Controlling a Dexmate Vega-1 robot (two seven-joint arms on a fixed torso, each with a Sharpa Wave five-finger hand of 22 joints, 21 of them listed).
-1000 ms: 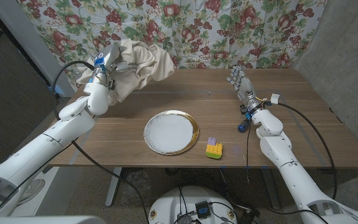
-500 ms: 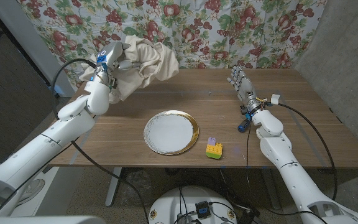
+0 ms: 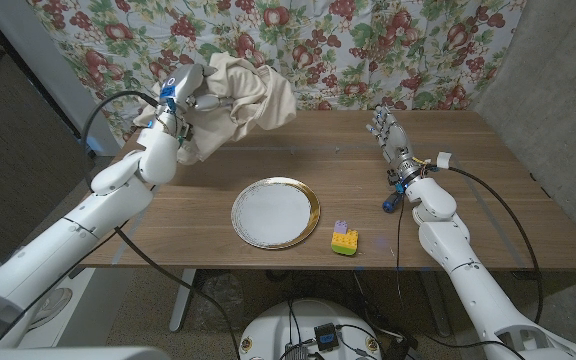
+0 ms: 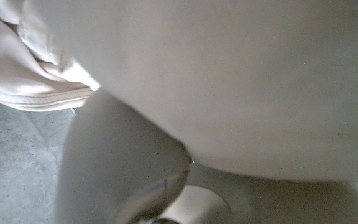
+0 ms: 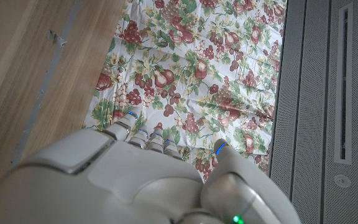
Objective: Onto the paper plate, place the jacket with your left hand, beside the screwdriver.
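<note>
Left hand [image 3: 181,97] grips the bunched jacket [image 3: 243,95] aloft, clear for carrying to the plate [image 3: 275,212]; right hand [image 3: 387,130] waits, fingers apart, empty.

Even, soft indoor light — head view sharp, left wrist view blurred

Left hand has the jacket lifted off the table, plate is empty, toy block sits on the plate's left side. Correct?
Not quite. In the head view the toy block sits on the table just off the right side of the paper plate, nearer the robot. The rest holds: the left hand holds the jacket up off the table, and the plate is empty.
</note>
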